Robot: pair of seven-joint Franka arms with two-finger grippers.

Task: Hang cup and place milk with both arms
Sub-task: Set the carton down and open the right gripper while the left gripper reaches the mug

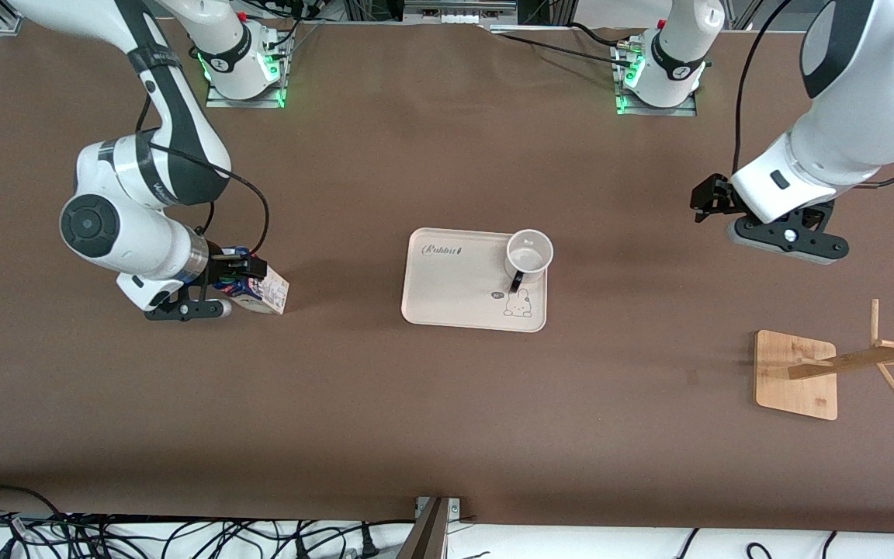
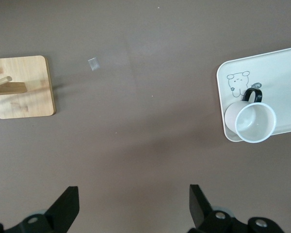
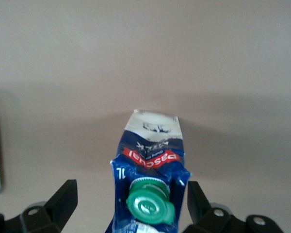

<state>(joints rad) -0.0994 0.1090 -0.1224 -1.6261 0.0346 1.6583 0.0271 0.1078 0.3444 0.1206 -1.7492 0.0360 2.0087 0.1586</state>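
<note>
At frame left, the right tool point(image 1: 239, 273) straddles the milk point(image 1: 263, 291) on the worktop point(image 1: 447, 404), jaws open, ungripped. The left tool point(image 1: 715, 196) waits open, upper right. The cup point(image 1: 528, 253) sits on the central tray point(image 1: 447, 299), awaiting hanging.

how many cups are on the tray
1: the cup stands upright at a corner of the tray, toward the robots' bases and the left arm's end. None looks hidden.

Brown table point(image 1: 447, 435) under even light, cables point(image 1: 144, 539) along its near edge.
</note>
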